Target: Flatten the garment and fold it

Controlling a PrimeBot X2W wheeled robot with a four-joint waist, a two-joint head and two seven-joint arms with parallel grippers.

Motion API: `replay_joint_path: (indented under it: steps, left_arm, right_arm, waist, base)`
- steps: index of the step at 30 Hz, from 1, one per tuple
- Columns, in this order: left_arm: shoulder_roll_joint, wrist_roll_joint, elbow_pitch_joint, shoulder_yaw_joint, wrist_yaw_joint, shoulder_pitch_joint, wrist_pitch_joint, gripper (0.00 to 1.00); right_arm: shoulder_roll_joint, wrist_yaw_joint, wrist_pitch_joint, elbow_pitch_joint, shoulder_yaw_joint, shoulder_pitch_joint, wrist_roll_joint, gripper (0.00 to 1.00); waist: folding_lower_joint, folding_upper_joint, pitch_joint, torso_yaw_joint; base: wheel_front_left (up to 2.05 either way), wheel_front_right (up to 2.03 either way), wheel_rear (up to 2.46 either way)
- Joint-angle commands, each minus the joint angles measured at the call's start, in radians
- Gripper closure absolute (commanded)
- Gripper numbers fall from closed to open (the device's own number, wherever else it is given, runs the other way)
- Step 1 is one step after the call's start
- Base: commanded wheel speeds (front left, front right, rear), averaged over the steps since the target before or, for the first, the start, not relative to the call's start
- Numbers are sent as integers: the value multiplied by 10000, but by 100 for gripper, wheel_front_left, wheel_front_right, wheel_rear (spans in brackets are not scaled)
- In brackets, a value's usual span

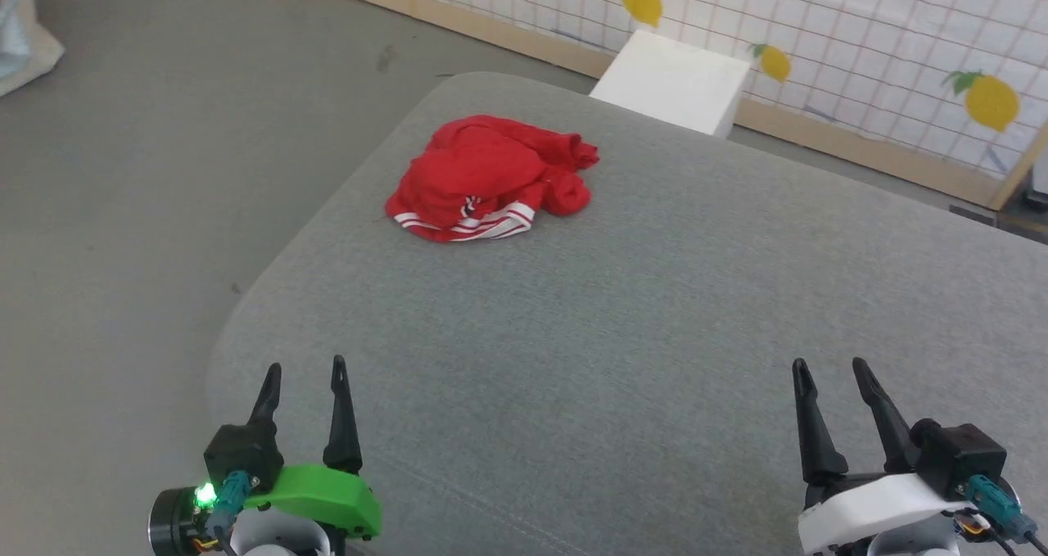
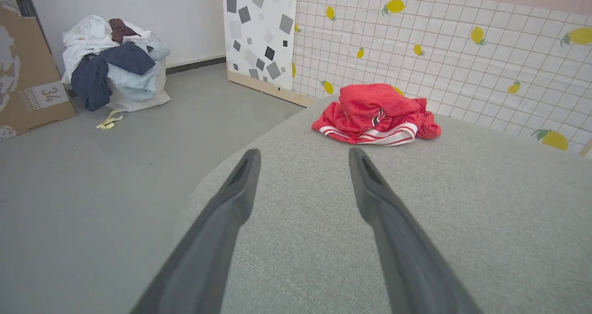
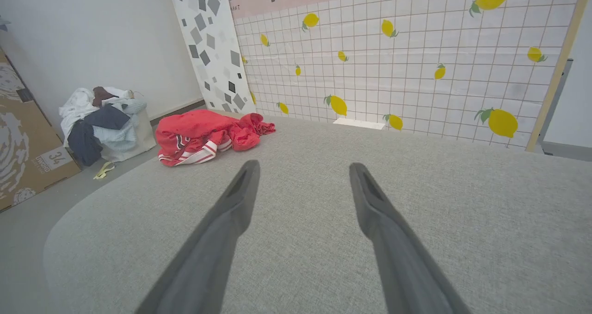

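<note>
Two grippers, fingers spread, nothing held: left gripper point(image 1: 304, 368) lower left of the head view, right gripper point(image 1: 829, 363) lower right. Garment point(image 1: 490, 176) bunched, upper centre-left, on grey cushion point(image 1: 622, 310), well apart from both.

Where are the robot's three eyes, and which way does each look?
Head view: on the head, looking down at the grey cushion and crumpled red garment; left gripper and right gripper show, open.
Left wrist view: on the left wrist, looking along its fingers toward the garment.
Right wrist view: on the right wrist, along its fingers; garment at left.
Both wrist views share the laundry pile on the floor.
</note>
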Motion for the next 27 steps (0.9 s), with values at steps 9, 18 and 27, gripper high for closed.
replay_joint_path:
  steps: [9, 18, 27]
  left_arm:
    - [53, 28, -11, -39, -6, 124, -47, 0]
    - [60, 14, 32, -67, -12, 90, -47, 0]
    - [116, -29, 67, -123, -69, -114, -47, 0]
  right_arm:
    - [7, -15, -57, 112, 97, -24, -7, 0]
    - [7, -15, -57, 139, 115, -32, 15, 0]
    - [7, -15, -57, 92, 159, -30, -5, 0]
  waist:
    - [0, 0, 25, 561]
    - [0, 0, 90, 662]
    - [0, 0, 106, 556]
  base:
    - [0, 0, 0]
    - [0, 0, 0]
    - [0, 0, 0]
